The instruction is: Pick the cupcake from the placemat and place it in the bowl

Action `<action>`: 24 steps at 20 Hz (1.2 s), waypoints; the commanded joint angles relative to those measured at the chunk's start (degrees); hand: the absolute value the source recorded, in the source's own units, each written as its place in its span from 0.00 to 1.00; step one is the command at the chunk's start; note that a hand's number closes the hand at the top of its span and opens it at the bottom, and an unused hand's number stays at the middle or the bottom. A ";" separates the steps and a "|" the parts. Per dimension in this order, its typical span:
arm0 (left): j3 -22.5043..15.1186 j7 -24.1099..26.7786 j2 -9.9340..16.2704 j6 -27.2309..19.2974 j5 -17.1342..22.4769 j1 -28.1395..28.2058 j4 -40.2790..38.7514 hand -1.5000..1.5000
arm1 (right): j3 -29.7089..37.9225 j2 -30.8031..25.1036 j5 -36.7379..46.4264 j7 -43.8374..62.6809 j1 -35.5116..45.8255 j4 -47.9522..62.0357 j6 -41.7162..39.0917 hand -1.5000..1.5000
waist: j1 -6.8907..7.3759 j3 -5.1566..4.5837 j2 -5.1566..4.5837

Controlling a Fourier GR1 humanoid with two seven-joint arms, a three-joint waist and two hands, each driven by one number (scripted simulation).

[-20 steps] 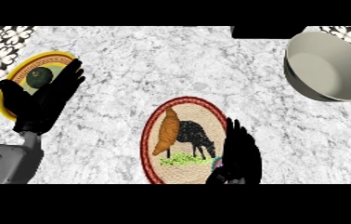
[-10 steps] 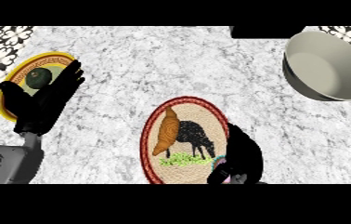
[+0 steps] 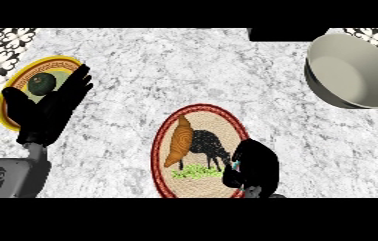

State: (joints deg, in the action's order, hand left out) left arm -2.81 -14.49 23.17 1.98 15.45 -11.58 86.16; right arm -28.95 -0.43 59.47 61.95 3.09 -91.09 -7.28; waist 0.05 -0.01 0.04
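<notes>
Yellow plate (image 3: 22,77): at the far left of the marble counter (image 3: 184,70), yellow rim with a red patterned ring inside; a dark green round thing (image 3: 42,83), perhaps an avocado, lies on it.
Left hand (image 3: 48,110): in front of the yellow plate's right part, fingers straight and pointing up and to the right, holding nothing; its grey forearm enters at the lower left corner.
Placemat (image 3: 196,155): round woven mat with a dark red border, at the lower middle; it carries a print of a black animal on green grass.
On the placemat: an orange-brown, ridged, pointed pastry (image 3: 179,141) lies on the left part, long axis running up and down; it looks more like a croissant than a cupcake.
Right hand (image 3: 255,167): over the placemat's lower right edge, fingers curled inward; a small pale blue speck shows at its left side, but whether it grips anything I cannot tell.
Bowl (image 3: 345,70): large, grey-white, at the upper right edge, partly cut off by the view; well apart from the placemat, with nothing visible in the part that shows.
Dark block (image 3: 284,33): at the top edge, just left of the bowl.
</notes>
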 commanded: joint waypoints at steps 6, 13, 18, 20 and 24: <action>3.95 0.46 -1.45 3.99 -1.49 0.75 -0.89 0.50 | -2.91 0.41 0.23 6.99 3.63 -0.03 -0.71 1.00 | 0.03 0.00 -0.01; 3.51 0.81 -1.07 1.88 -1.21 1.20 -1.33 0.50 | 15.07 -31.10 -14.61 -32.95 -2.71 -1.25 -5.54 1.00 | -3.15 0.63 -0.61; 4.65 0.74 -0.68 1.86 -0.37 1.68 -0.60 0.50 | 24.91 -42.29 -22.45 -50.45 -3.11 1.73 -5.57 1.00 | -3.40 0.72 0.08; 3.87 1.23 -1.61 1.84 -0.60 2.14 -0.74 0.50 | 28.81 -46.00 -25.86 -58.07 -2.69 4.62 -5.96 1.00 | -3.11 0.69 -0.19; 4.43 1.31 -0.79 1.86 -0.91 2.09 -0.41 0.50 | 37.28 -54.53 -31.89 -73.81 -3.07 11.96 -7.63 1.00 | -2.65 0.56 -0.14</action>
State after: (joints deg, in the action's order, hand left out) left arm 1.49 -13.47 22.37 3.85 14.63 -9.64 85.56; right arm 1.21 -47.62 33.05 1.71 0.06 -84.66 -13.78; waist -3.02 0.62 -0.03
